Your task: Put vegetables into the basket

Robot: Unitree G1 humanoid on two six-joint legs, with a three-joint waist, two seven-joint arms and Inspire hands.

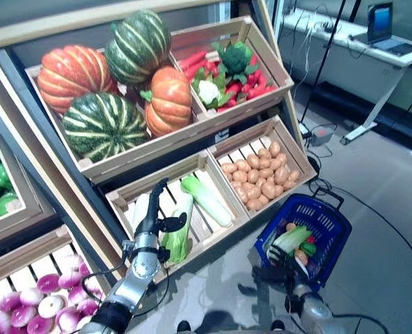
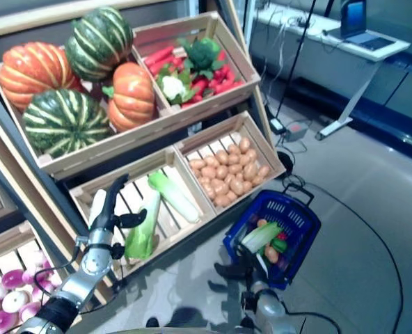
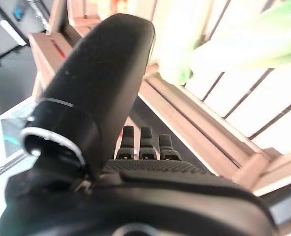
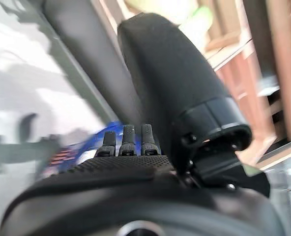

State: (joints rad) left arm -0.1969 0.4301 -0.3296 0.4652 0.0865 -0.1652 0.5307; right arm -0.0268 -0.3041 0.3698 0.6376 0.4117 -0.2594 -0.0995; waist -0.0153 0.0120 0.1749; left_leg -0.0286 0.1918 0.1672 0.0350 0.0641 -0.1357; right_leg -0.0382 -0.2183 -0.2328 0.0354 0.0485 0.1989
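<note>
The left hand (image 1: 152,219) reached into the lower slatted crate (image 1: 126,197) with fingers straight and relaxed, thumb spread towards a pale green cabbage (image 1: 177,233) just beside it, gripping nothing. A second cabbage (image 1: 206,200) lay further along the same crate. The right hand (image 2: 242,269) hung low beside the blue basket (image 2: 298,213), fingers loose and empty; the basket already held a leafy vegetable (image 2: 260,237).
</note>
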